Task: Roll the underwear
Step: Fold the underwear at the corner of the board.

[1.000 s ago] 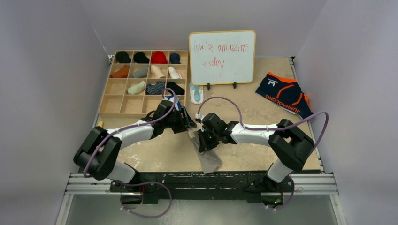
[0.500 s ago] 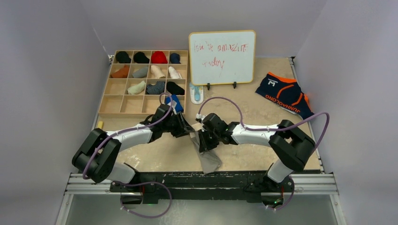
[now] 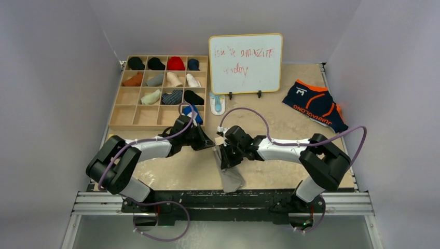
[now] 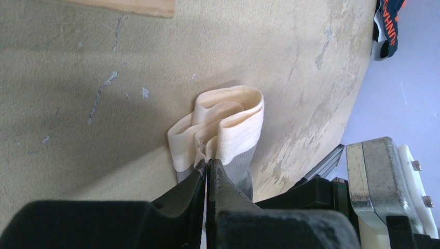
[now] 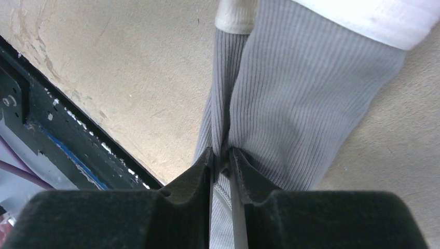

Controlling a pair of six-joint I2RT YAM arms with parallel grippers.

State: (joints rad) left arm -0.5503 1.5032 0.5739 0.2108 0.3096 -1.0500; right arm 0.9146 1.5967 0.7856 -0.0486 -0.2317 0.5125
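Left gripper (image 4: 207, 167): fingers pressed together, nipping the grey briefs (image 3: 230, 175) right where the cream waistband (image 4: 228, 122) meets the ribbed cloth. Right gripper (image 5: 222, 158): jaws nearly closed, pinching a fold of the same grey cloth lower down, so I have both grippers on one garment.

The grey briefs sit at the middle of the table (image 3: 171, 174), beside its near edge. They are gathered into a long narrow strip that runs from the two grippers down to that edge. Cloth is plain grey with a fine lengthwise rib. The waistband is bunched into several loose loops, standing up off the surface.

Well apart lie the navy briefs (image 3: 314, 102), spread flat by the right edge toward the far right corner. They have orange trim and orange lettering along the band, and neither arm touches them.
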